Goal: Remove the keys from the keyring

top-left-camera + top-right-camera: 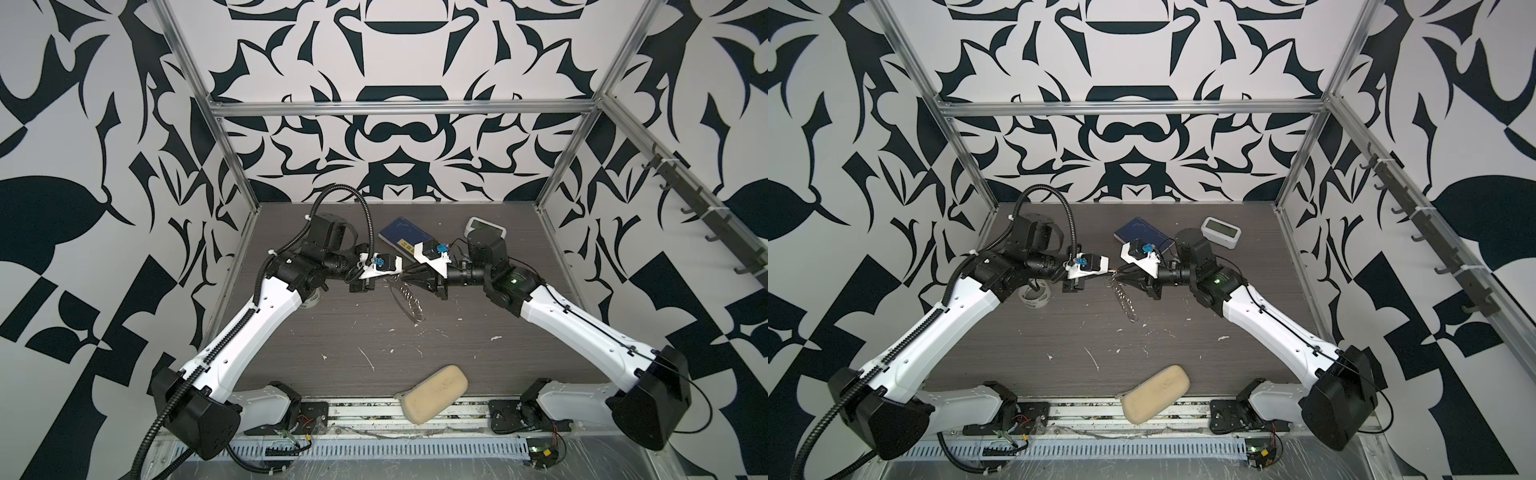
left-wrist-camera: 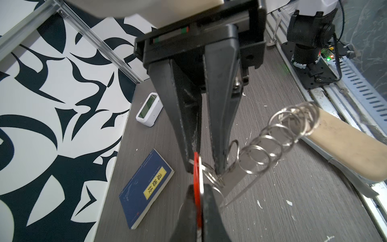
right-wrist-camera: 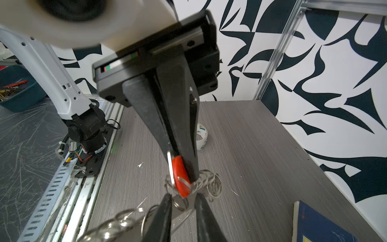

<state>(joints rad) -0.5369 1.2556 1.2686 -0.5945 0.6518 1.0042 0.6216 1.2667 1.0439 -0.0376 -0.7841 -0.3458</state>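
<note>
Bright, diffuse light cast only soft shadows; straight lines bowed toward the edges; the white housing (image 3: 62, 27) behind the left gripper (image 3: 184, 176) was blurred.

Top views: keys (image 1: 1115, 272) too small to resolve, only an orange speck between the gripper tips.
Left wrist view: left gripper (image 2: 198, 188) fingers cut off by the frame edge; key blades mostly hidden between them.
Right wrist view: keyring (image 3: 113, 226) blurred and cut off; tape roll (image 3: 201, 136) half behind a left gripper finger; book (image 3: 322, 224) cropped.
</note>
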